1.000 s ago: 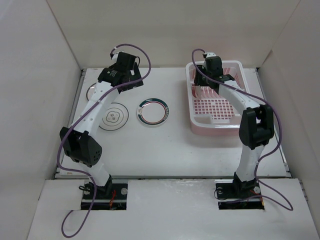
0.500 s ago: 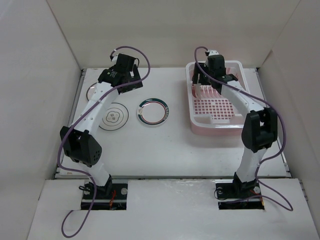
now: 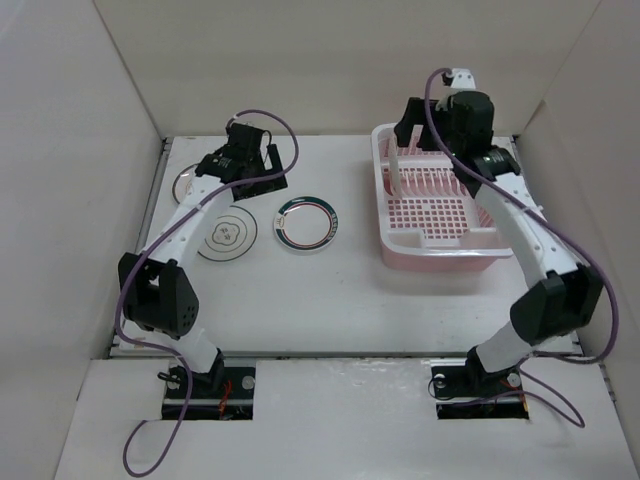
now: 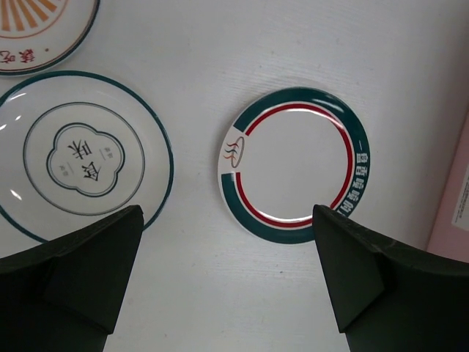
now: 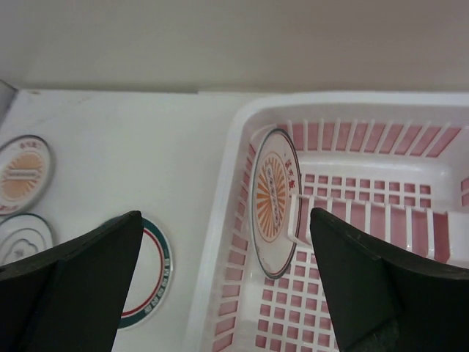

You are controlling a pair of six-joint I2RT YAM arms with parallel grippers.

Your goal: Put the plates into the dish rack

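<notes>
Both jaws hang open and empty. Left jaws hover near the teal plate [image 4: 292,164], which lies flat on the bench [image 3: 330,290] beside the wavy plate [image 4: 77,158] and an orange plate [image 4: 37,29]. Right jaws hover above the rack [image 3: 440,255], where a sunburst plate [image 5: 272,202] stands on edge by its left wall.

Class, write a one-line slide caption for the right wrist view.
Open right claw over the rack: one orange plate stands on edge inside, the teal-ring plate lies on the table.
</notes>
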